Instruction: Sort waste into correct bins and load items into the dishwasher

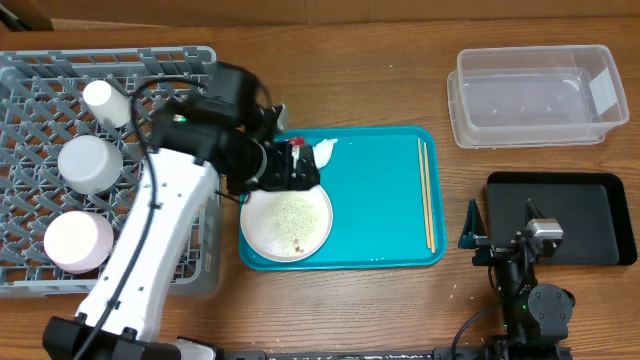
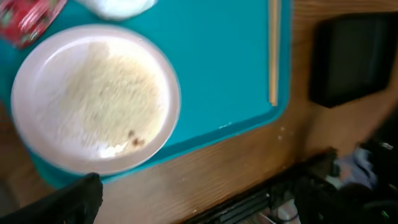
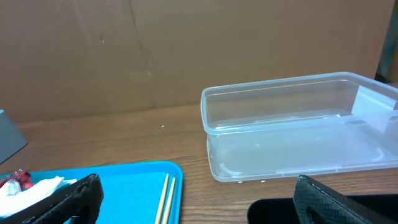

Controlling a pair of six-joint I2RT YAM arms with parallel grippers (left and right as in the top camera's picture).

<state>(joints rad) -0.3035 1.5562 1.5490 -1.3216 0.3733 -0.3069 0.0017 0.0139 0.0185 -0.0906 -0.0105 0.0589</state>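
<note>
My left gripper (image 1: 289,170) hangs open over the teal tray, well above the white plate (image 1: 287,222) strewn with crumbs (image 2: 112,93). Nothing is between its fingers (image 2: 68,202). A red wrapper (image 1: 297,144) and a crumpled napkin (image 1: 326,151) lie behind the plate. The chopsticks (image 1: 428,195) rest along the tray's right side. In the grey dishwasher rack (image 1: 30,75) stand a white cup (image 1: 100,100) and two bowls (image 1: 88,163) (image 1: 78,240). My right gripper (image 1: 498,232) is open and empty at the black tray's (image 1: 575,215) left edge, facing the clear tub (image 3: 298,124).
The teal tray (image 1: 375,165) lies mid-table between the rack and the bins. The clear tub (image 1: 535,95) sits at the back right, with the black tray in front of it. A brown wall (image 3: 155,50) stands behind the table.
</note>
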